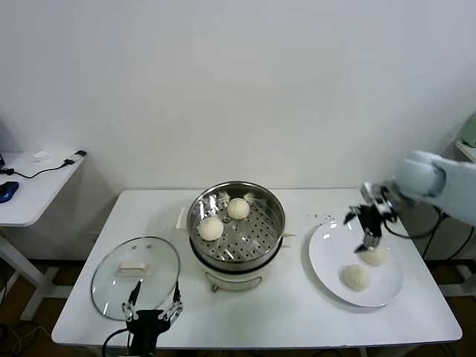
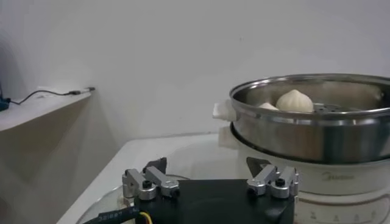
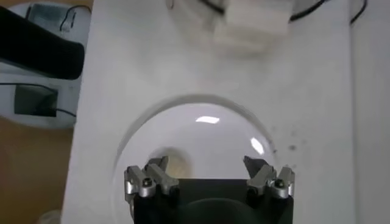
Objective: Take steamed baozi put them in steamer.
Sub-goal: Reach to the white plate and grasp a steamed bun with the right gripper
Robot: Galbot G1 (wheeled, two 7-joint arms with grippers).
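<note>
Two cream-white baozi [image 1: 211,228] [image 1: 238,208] lie on the perforated floor of the steel steamer [image 1: 271,236] at the table's middle. Two more baozi [image 1: 375,256] [image 1: 355,277] lie on a white plate [image 1: 323,256] at the right. My right gripper [image 1: 364,232] is open and empty, moving well above the plate near the farther baozi. In the right wrist view the open gripper [image 3: 206,164] is over the plate [image 3: 201,137], with one baozi [image 3: 177,164] partly showing by a fingertip. My left gripper [image 1: 154,306] is open and parked at the table's front edge. The left wrist view shows the steamer [image 2: 317,131] with a baozi [image 2: 295,101] inside.
A round glass lid [image 1: 111,286] with a cream handle lies on the table at the left, just behind the left gripper. A side table [image 1: 30,190] with cables stands at the far left. The wall is close behind the white table [image 1: 297,316].
</note>
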